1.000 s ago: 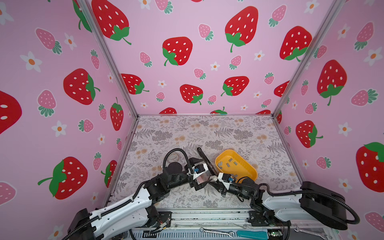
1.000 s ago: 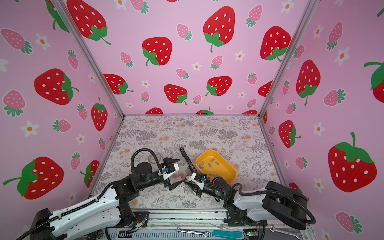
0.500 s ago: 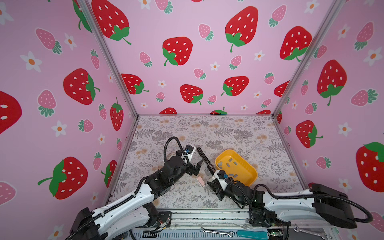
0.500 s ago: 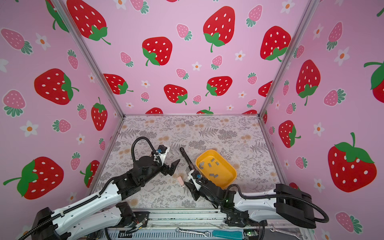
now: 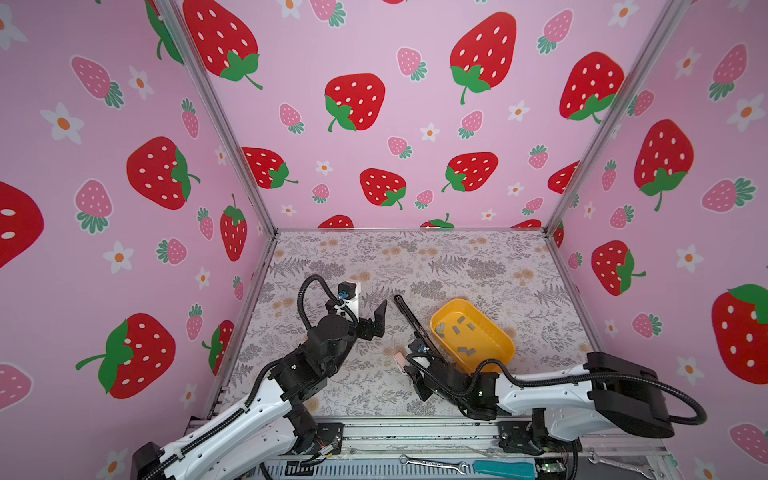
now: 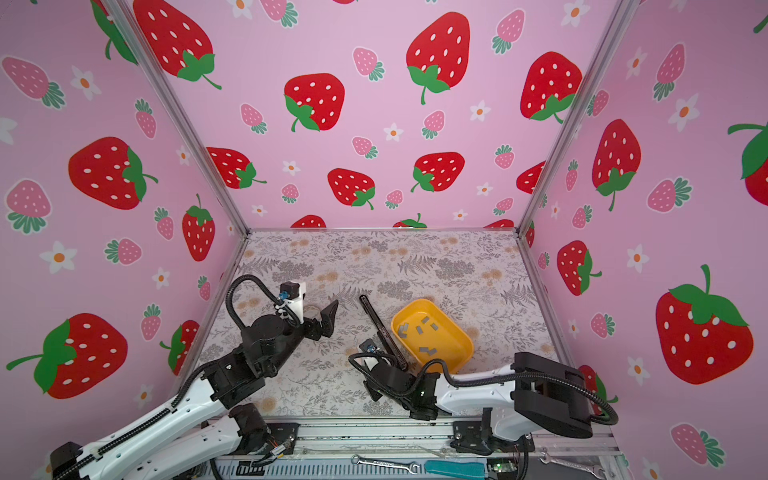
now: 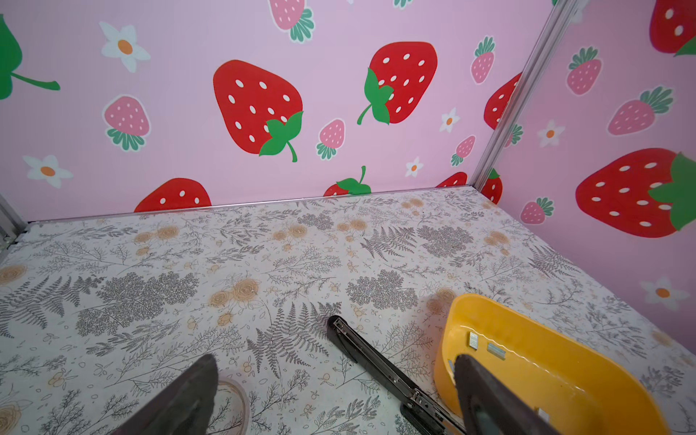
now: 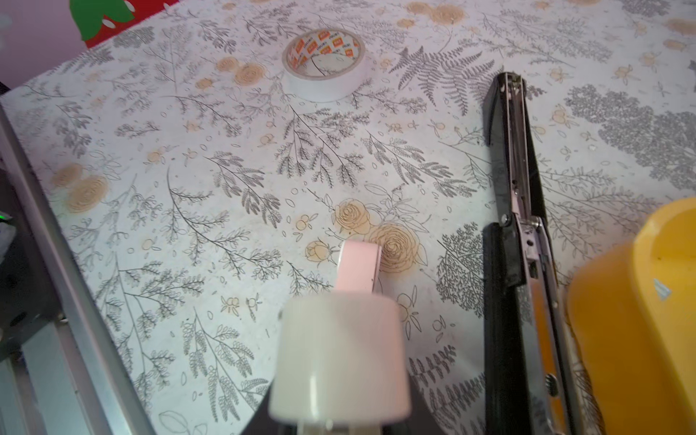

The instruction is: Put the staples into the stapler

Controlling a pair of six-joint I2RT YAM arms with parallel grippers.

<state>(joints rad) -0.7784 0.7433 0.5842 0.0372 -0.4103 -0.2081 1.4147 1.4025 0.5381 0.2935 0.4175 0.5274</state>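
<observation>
Your left gripper [image 7: 335, 363] hangs empty above the floral table [image 7: 150, 263], its dark fingers [image 7: 188, 391] spread wide with nothing between them. Just to the right of those fingers lies the long black metal stapler [image 5: 413, 323], opened flat with its metal channel facing up. Its long axis runs away from you, the far end leaning left, and it sits between the left fingers and the staples. At the stapler's near end your right gripper [image 5: 409, 368] appears clamped on a blurred white object, held off the table short of a separate pink block lying there. The fingers themselves are hidden behind it, and I cannot tell what the object is. The short grey metal staple strips [image 5: 456, 330] lie loose in the shallow yellow plastic tray [image 5: 489, 338], to the right of both sets of fingers and just beside the stapler's right flank, each strip pointing its own way. The right fingers are nearer the tray but occupied. The free left fingers would have to cross over the stapler to reach a strip, and I judge the next pick turns on that crossing.
</observation>
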